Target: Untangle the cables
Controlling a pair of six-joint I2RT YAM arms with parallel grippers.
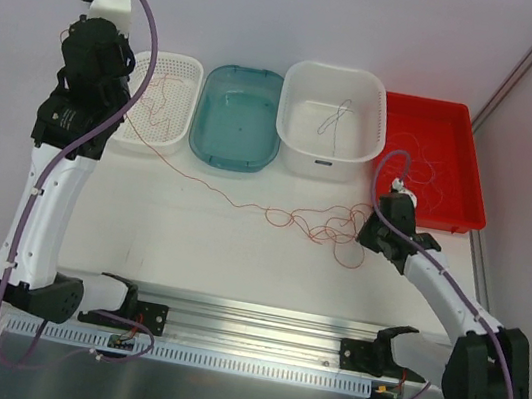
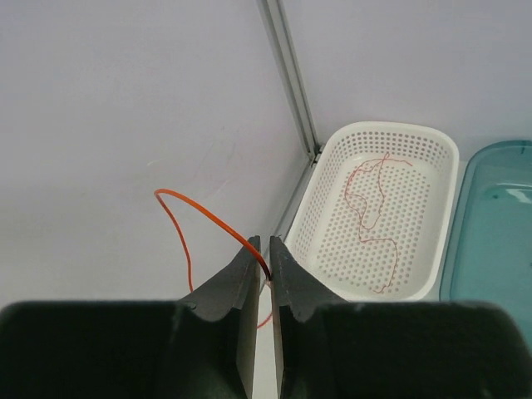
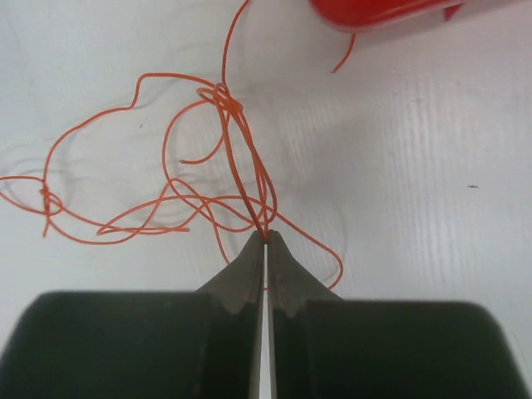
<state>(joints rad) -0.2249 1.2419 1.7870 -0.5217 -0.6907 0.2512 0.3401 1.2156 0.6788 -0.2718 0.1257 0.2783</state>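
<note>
Pinching one orange cable (image 2: pixel 202 214) in shut left hand (image 2: pixel 264 248), raised by perforated basket (image 2: pixel 432 143); clamping tangled cables (image 3: pixel 226 101) in closed right hand (image 3: pixel 266 238), low over worktop (image 3: pixel 416 174).

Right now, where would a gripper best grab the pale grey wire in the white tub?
Probably mid-length, coming straight down from above: the grey wire lies loose on the floor of the white tub, whose tall walls block any sideways approach.

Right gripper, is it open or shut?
Shut. In the right wrist view the right gripper has its jaws pressed together, pinching orange cables.
</note>
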